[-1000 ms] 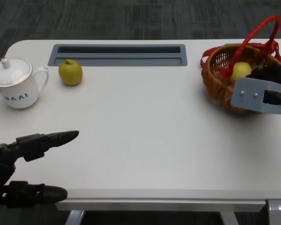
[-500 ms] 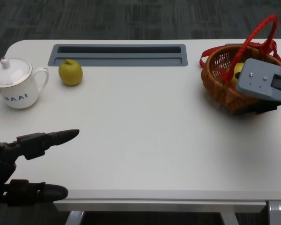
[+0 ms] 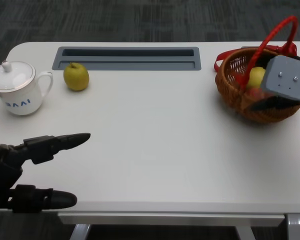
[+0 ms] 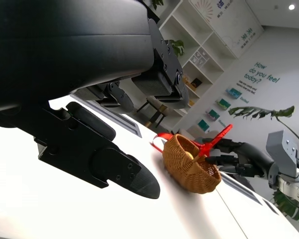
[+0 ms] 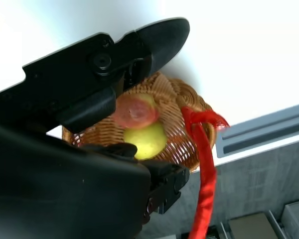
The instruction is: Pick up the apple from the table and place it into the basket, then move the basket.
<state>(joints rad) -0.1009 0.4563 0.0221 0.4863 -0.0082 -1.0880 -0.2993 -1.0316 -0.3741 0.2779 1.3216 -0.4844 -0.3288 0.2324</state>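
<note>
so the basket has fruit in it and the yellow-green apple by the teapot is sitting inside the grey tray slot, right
Not quite. In the head view the yellow-green apple sits on the white table, in front of the grey slot, not inside it. The basket does hold fruit, and the teapot stands nearby.

You have the brown wicker basket (image 3: 240,95) with its red handle upright at the upper right of the head view, standing on the worktop. Inside it lie a reddish apple (image 5: 134,111) and a yellow-green fruit (image 5: 145,141), touching.
</note>
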